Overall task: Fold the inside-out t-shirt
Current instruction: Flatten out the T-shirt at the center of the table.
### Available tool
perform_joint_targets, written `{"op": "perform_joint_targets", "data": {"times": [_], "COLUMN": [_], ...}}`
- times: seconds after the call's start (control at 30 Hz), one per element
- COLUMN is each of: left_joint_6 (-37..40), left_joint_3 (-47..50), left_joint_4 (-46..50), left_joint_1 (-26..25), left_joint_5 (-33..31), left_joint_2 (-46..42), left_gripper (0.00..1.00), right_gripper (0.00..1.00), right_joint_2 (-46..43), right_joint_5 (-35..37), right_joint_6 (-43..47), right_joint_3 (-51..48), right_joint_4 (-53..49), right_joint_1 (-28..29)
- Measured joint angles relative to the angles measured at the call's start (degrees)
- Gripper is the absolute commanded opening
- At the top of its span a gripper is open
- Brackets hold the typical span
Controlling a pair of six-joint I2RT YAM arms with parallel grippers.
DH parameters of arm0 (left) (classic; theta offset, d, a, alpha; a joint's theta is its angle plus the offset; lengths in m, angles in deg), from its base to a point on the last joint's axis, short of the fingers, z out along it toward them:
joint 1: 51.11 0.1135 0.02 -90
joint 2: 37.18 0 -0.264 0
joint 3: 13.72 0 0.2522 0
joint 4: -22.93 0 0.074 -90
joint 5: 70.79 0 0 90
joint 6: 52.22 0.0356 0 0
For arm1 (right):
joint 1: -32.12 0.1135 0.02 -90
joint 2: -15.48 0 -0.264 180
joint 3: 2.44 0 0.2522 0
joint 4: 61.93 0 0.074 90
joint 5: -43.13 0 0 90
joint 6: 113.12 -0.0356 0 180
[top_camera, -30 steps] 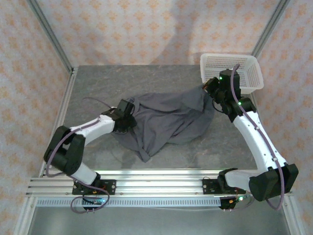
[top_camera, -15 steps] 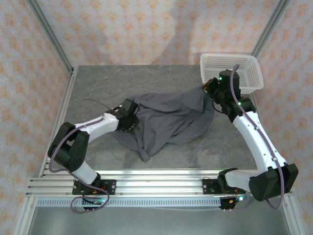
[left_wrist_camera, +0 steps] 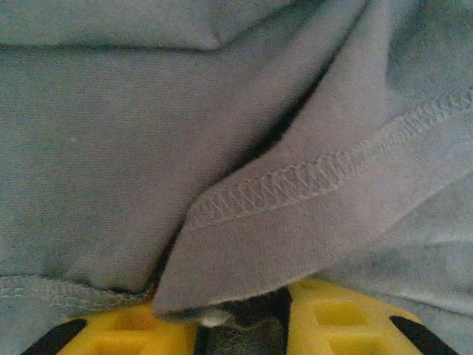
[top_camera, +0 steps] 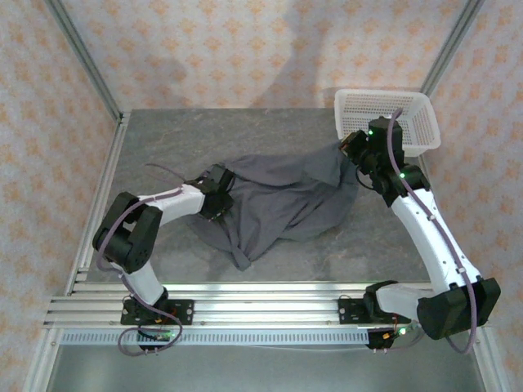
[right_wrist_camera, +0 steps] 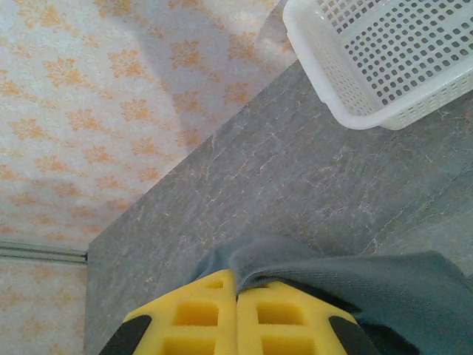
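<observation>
Now, dark slate-grey short-sleeved thin-cloth t-shirt (top_camera: pixel 286 196) is lying bunched mid-frame on grey stone-look table (top_camera: pixel 204 131), stitching showing outward. Right gripper (right_wrist_camera: pixel 236 285) is pinching shirt's upper-right edge, jaws closed on cloth, near white plastic mesh basket (top_camera: pixel 384 93). Left gripper (left_wrist_camera: pixel 240 314) is sitting at shirt's left edge, jaws partly apart, hem fold draping into gap; grip cannot be told. Cloth is looking light, limp, sag-prone: you should be taking stitched hems, not loose middle.
</observation>
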Motion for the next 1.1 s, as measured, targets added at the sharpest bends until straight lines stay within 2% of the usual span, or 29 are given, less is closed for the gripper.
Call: {"op": "perform_joint_targets", "data": {"times": [0.1,0.2,0.3,0.43,0.5,0.57,0.7,0.77,0.9,1.1], "left_joint_6": [0.24,0.94,1.6,5.18,8.59,12.24,19.06,21.33,24.13,24.76], "left_joint_3": [0.0,0.0,0.07,-1.55,-7.23,-18.18,-45.7,-53.83,-61.94,-62.99], "left_joint_4": [0.55,1.79,3.65,8.28,11.43,14.05,15.82,16.2,17.44,19.71], "left_joint_1": [0.0,0.0,0.11,0.76,1.97,4.74,14.12,17.59,20.52,20.63], "left_joint_5": [-1.05,-2.45,-4.28,-9.35,-12.13,-13.99,-16.02,-15.85,-11.34,-8.55], "left_joint_2": [0.0,-0.39,-2.93,-15.37,-22.64,-27.36,-29.18,-29.29,-29.86,-30.16], "left_gripper": [0.18,0.0,0.0,0.0,0.0,0.0,0.0,0.0,0.0,0.0], "right_gripper": [0.0,0.0,0.0,0.0,0.0,0.0,0.0,0.0,0.0,0.0], "right_joint_2": [0.0,0.0,0.0,0.33,1.33,2.93,4.11,2.6,0.7,7.32], "right_joint_5": [0.0,0.0,0.0,1.64,3.93,7.3,15.8,19.19,20.41,12.83], "right_joint_6": [0.0,-0.02,-0.02,-0.24,-0.15,0.55,2.49,3.28,2.93,2.34], "right_joint_3": [0.0,0.0,0.0,2.93,8.92,17.25,34.16,37.75,41.03,55.25], "right_joint_4": [-0.02,0.0,0.0,-1.53,-3.15,-3.43,-1.16,2.05,5.03,3.17], "right_joint_1": [0.0,0.0,0.0,0.0,0.0,0.0,-1.16,-2.21,-3.67,-3.87]}}
